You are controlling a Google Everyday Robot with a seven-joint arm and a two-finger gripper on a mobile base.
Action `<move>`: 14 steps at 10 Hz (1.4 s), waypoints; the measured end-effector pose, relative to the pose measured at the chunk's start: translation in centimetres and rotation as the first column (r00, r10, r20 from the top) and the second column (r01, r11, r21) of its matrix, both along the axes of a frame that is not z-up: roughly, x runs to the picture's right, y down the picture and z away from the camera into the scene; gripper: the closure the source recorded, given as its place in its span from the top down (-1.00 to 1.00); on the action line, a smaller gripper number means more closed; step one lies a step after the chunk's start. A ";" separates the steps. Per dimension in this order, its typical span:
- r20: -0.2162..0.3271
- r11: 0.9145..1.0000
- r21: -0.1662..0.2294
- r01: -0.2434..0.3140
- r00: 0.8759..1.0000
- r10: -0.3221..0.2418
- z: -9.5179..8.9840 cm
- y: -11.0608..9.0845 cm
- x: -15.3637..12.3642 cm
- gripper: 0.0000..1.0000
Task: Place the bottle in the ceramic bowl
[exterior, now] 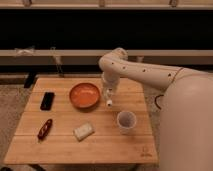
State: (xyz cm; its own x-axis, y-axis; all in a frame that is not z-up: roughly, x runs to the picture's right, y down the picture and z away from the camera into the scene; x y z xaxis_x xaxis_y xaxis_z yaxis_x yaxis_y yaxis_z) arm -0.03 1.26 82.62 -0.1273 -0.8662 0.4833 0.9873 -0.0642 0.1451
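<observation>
**Where things sit on the table**

My gripper [109, 96] hangs over the table [65, 145], just right of the ceramic bowl [84, 95], with the bottle [109, 98] upright in it, cap end down, beside the bowl's right rim and not over the bowl. The bowl sits toward the back, near the middle. The cup [126, 121] stands in front of and to the right of my gripper, apart from the bowl. The block [83, 131] lies in front of the bowl, left of the cup. The phone [47, 100] lies left of the bowl. The small oblong object [44, 128] lies in front of the phone, near the left edge.
</observation>
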 end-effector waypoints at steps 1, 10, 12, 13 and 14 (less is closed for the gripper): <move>0.028 1.000 0.006 0.022 0.999 -0.022 0.0 -0.1 -1.6 -1.00; 0.152 0.995 -0.004 0.103 0.983 -0.101 5.3 0.2 -8.9 0.13; 0.165 0.993 -0.011 0.114 0.980 -0.110 5.8 0.5 -9.8 0.52; 0.166 0.993 -0.015 0.117 0.980 -0.113 6.1 0.6 -9.8 0.60; 0.170 0.993 -0.016 0.118 0.979 -0.113 6.1 0.7 -9.9 0.60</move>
State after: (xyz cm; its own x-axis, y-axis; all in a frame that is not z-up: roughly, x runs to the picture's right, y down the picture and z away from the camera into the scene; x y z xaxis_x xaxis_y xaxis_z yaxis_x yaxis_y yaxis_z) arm -9.94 1.92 88.76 -0.3074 -0.8283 0.4685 0.9347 -0.1705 0.3118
